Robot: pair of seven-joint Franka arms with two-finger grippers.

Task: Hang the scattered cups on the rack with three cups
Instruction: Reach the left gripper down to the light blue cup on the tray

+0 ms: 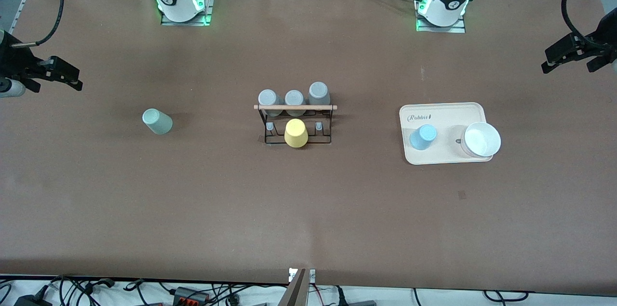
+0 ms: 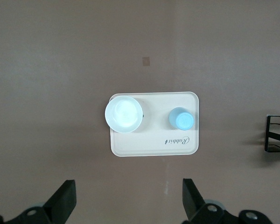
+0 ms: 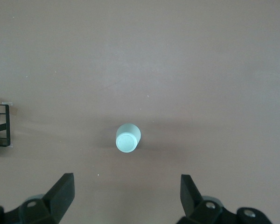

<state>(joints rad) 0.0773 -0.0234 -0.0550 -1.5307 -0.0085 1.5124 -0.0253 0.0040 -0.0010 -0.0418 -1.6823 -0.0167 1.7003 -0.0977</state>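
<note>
The black wire rack [image 1: 274,141] with a wooden dowel [image 1: 295,107] across its top stands mid-table. It carries three grey cups [image 1: 294,99] in its row farther from the front camera and a yellow cup [image 1: 296,133] in its nearer row. A mint green cup [image 1: 157,121] [image 3: 128,138] sits alone on the table toward the right arm's end. A light blue cup [image 1: 423,137] [image 2: 181,118] stands on a beige tray [image 1: 448,156]. My right gripper [image 1: 77,79] [image 3: 127,193] hangs open and empty above the table at its own end. My left gripper [image 1: 545,61] [image 2: 129,198] does the same at its own end.
A white bowl [image 1: 481,139] [image 2: 124,114] shares the tray [image 2: 154,144] with the blue cup. A corner of the rack shows in each wrist view [image 2: 275,135] [image 3: 2,126]. Brown tabletop [image 1: 308,209] stretches between the cups, the rack and the front edge.
</note>
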